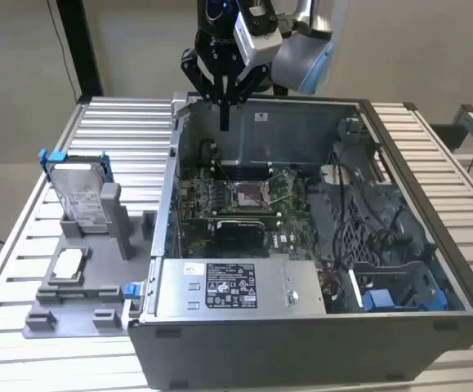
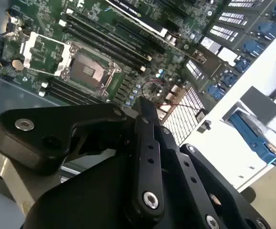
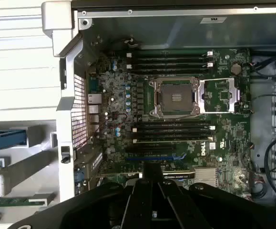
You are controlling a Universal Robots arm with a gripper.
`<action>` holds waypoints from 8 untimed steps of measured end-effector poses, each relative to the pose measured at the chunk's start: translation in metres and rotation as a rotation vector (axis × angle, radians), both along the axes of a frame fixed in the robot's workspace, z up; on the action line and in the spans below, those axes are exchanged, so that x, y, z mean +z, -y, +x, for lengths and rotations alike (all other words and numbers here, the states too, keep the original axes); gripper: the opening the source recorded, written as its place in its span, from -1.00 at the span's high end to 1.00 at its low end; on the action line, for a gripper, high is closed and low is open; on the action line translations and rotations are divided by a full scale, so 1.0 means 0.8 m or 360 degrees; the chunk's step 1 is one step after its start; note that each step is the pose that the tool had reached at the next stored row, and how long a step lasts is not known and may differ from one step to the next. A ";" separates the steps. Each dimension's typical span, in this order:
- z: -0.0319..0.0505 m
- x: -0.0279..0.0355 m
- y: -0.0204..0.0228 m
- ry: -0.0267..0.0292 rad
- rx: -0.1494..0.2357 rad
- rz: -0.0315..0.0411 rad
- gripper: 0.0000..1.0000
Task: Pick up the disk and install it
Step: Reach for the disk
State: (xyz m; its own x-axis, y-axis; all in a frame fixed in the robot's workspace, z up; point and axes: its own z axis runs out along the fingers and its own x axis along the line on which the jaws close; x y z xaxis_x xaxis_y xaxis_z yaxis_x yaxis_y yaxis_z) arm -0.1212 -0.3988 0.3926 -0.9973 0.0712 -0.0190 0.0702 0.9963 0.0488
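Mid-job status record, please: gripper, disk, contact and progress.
gripper: black two-finger gripper, shut, empty, above the open grey computer case, over its green motherboard
disk: flat silver hard drive in a blue carrier frame, standing in the grey holder at the exterior view's left, outside the case
contact: none, gripper apart from disk
progress: disk not yet picked up

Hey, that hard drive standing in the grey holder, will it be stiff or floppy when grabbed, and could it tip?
The disk looks like a rigid metal slab, so probably stiff and fairly heavy for its size. It stands propped in the grey holder, so a sideways push may tip it.
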 end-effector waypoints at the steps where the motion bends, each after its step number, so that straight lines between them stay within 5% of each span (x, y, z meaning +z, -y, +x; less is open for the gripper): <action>1: 0.000 0.0000 0.0000 0.00000 0.0000 0.0000 1.00; 8: 0.000 0.0000 0.0000 0.00000 0.0000 0.0000 1.00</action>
